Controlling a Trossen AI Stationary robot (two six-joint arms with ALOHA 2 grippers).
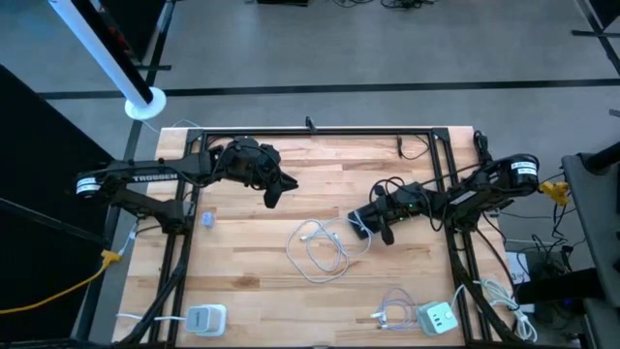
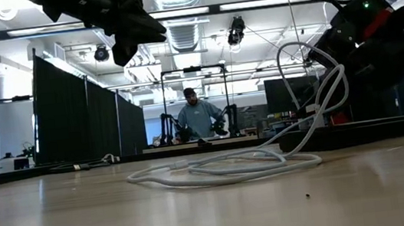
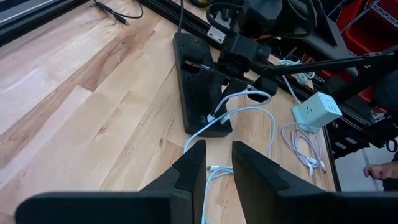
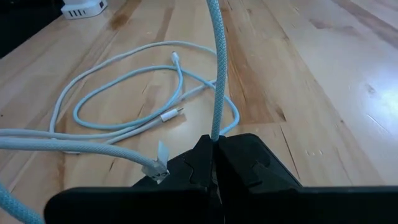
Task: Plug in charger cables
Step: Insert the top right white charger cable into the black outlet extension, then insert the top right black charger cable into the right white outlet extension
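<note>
My right gripper pinches the white braided charger cable tight over the black power strip to steer its plug in, while my empty left gripper, fingers slightly apart, hovers clear.

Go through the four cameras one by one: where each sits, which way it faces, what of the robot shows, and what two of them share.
High view: overhead, straight down on the wooden table; both arms, left gripper, right gripper.
Low view: table height, level toward the room; arms enter from above, a person behind.
Left wrist view: past slightly parted fingers toward the black power strip.
Right wrist view: past the shut gripper pinching the white cable.
Shared: the white cable's loops show in all four.
</note>
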